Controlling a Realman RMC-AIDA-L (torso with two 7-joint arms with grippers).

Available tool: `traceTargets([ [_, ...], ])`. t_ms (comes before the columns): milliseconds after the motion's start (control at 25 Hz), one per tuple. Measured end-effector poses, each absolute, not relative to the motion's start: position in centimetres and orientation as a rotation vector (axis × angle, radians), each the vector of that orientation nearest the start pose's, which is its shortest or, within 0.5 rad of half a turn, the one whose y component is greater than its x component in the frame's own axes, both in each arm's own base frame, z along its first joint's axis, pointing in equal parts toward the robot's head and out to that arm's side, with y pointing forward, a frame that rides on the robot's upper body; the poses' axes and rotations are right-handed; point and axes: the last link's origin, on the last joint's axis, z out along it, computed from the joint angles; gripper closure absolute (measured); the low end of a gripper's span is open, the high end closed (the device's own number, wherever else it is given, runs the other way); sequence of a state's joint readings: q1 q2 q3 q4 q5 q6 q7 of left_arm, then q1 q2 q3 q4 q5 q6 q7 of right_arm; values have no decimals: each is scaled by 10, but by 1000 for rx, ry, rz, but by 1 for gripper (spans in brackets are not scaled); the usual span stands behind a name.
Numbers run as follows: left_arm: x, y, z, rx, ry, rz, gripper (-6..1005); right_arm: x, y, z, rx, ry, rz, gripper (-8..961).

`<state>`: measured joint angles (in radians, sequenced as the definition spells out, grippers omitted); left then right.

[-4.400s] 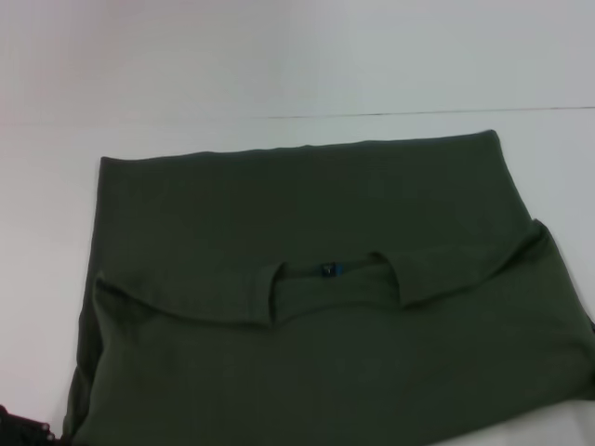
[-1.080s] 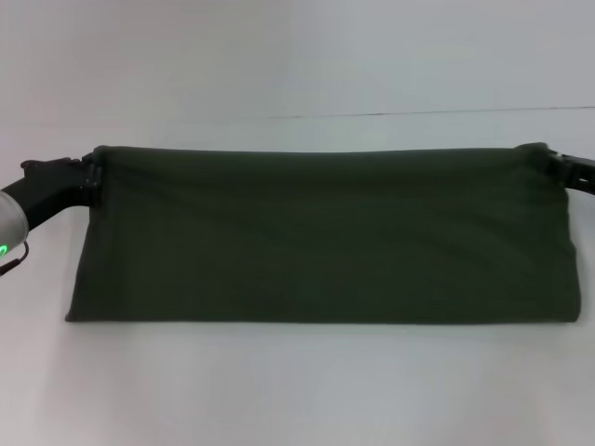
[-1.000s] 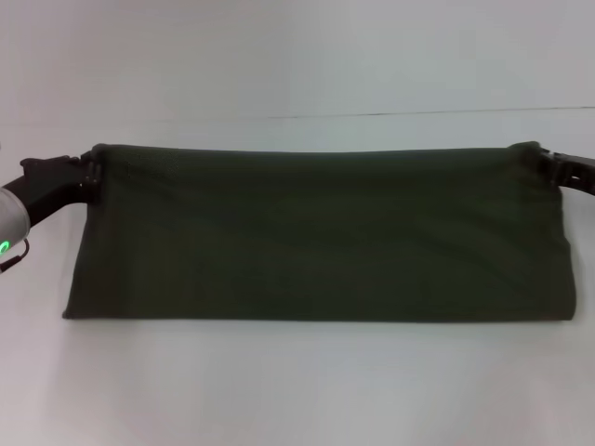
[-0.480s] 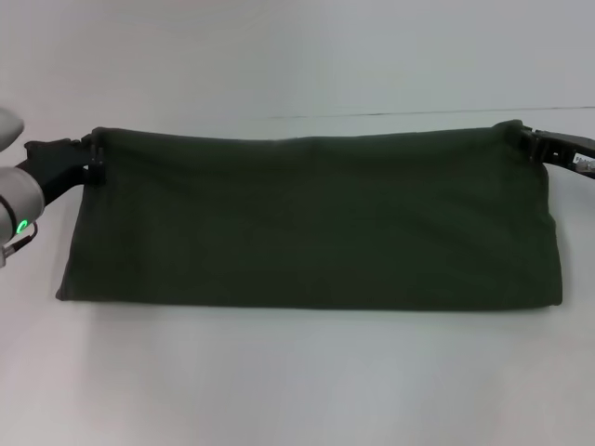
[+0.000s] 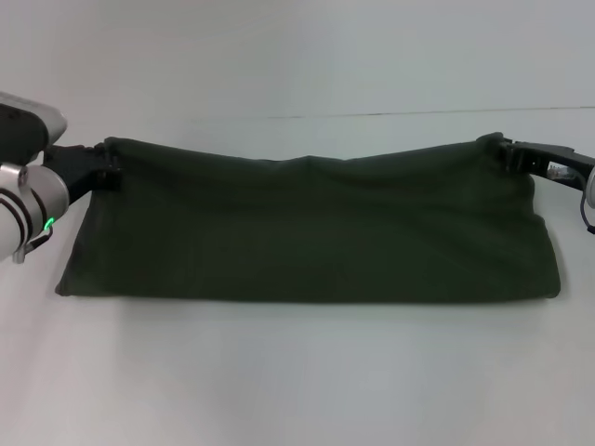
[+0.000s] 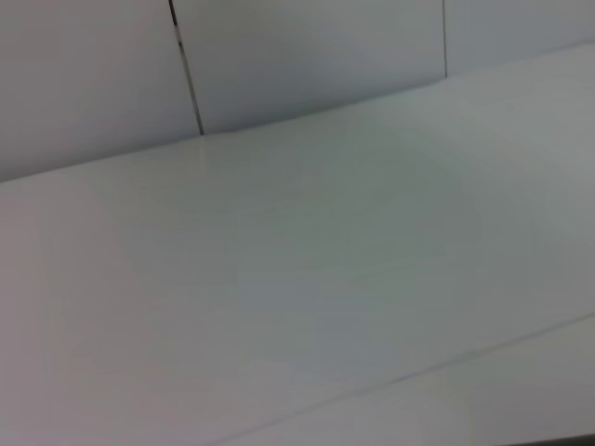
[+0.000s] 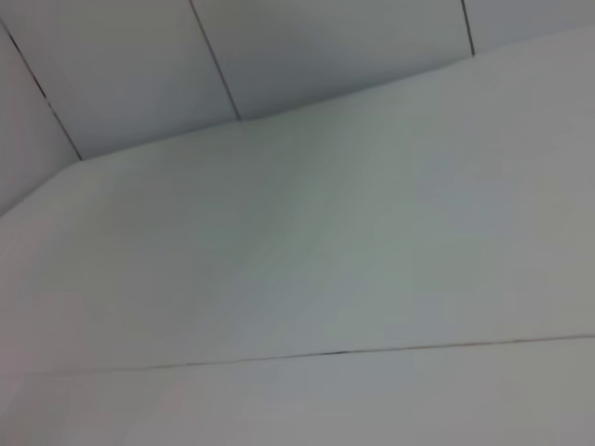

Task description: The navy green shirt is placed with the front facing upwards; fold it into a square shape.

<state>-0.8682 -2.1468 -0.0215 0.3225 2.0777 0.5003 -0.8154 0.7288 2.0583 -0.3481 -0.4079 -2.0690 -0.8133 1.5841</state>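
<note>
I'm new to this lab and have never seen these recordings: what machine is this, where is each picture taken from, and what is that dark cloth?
This is a two-armed robot. The wide picture comes from a camera on its head, looking down at a white table. The dark cloth is a green shirt, already folded into a long band; its print and collar are hidden. The left gripper pinches the shirt's far left corner and the right gripper pinches the far right corner, holding that edge raised, so it sags a little in the middle while the near edge rests on the table. The other two pictures come from cameras on the wrists. Both show only the white table top and the panelled wall behind it, with no shirt or fingers in sight.
</note>
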Motion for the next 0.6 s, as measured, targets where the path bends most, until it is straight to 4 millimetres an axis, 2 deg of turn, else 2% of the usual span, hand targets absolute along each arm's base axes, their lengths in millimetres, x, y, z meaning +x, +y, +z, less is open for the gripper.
traceTargets([
  [440, -298, 443, -15, -1830, -739, -251, 901, 309, 428, 14, -1921, 1152, 542, 788],
  [480, -297, 444, -14, -1823, -735, -257, 862, 309, 428, 16, -1920, 1148, 541, 783],
  [600, -296, 444, -13, -1819, -718, -277, 744, 309, 429, 17, -1920, 1145, 538, 661],
])
